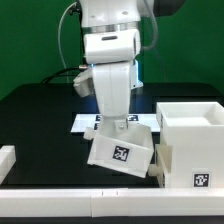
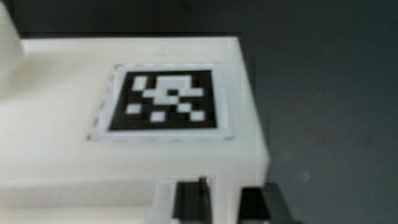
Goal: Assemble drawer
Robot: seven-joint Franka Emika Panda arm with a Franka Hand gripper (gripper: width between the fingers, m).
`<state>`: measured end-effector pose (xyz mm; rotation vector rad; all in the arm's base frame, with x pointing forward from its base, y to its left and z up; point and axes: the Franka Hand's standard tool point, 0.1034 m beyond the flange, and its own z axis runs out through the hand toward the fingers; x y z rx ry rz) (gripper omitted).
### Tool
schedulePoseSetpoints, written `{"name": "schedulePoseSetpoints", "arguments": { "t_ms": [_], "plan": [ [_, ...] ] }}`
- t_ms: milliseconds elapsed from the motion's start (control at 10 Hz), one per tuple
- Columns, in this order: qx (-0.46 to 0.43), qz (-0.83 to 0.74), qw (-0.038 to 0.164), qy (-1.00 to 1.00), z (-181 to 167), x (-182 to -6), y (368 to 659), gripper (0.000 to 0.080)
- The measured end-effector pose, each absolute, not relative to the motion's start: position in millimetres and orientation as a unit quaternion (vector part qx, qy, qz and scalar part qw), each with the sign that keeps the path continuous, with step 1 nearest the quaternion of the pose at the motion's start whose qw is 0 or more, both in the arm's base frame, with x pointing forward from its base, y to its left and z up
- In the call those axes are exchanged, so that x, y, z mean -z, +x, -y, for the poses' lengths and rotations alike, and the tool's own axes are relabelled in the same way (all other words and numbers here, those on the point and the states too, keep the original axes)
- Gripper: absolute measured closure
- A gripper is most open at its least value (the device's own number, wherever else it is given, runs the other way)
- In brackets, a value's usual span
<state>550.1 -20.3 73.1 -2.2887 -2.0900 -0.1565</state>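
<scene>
Fingers (image 2: 224, 203), dark and narrowly set, grip the edge of a small white plastic tagged tray (image 1: 121, 152), held tilted above the black tabletop (image 1: 40, 110) at lower centre, just left of the large white open shell (image 1: 192, 140).

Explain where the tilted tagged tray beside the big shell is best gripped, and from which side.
Probably its raised upper rim, from above: the tray leans, tagged face outward, leaving that thin rim free for the pincer to straddle. The shell crowds its side on the exterior view's right.
</scene>
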Motion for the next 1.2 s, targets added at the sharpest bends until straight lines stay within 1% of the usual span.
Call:
{"name": "schedulePoseSetpoints", "arguments": {
  "t_ms": [200, 300, 500, 600, 800, 1000, 1100, 1200],
  "plan": [
    [0.047, 0.685, 0.023, -0.727, 45.7, -67.4, 543.8, 0.0760],
    [0.044, 0.689, 0.033, -0.723, 65.7, -53.6, 533.8, 0.0760],
    [0.038, 0.675, 0.049, -0.735, 78.7, -24.5, 519.9, 0.0760],
    [0.038, 0.673, 0.050, -0.737, 81.1, -21.6, 521.8, 0.0760],
    [0.046, 0.670, 0.038, -0.740, 87.4, -21.4, 526.1, 0.0760],
    [0.048, 0.668, 0.035, -0.741, 89.9, -21.6, 526.9, 0.0760],
    [0.047, 0.668, 0.036, -0.741, 89.9, -21.3, 526.6, 0.0688],
    [0.047, 0.668, 0.036, -0.741, 90.1, -21.3, 526.5, 0.0549]
  ]
}}
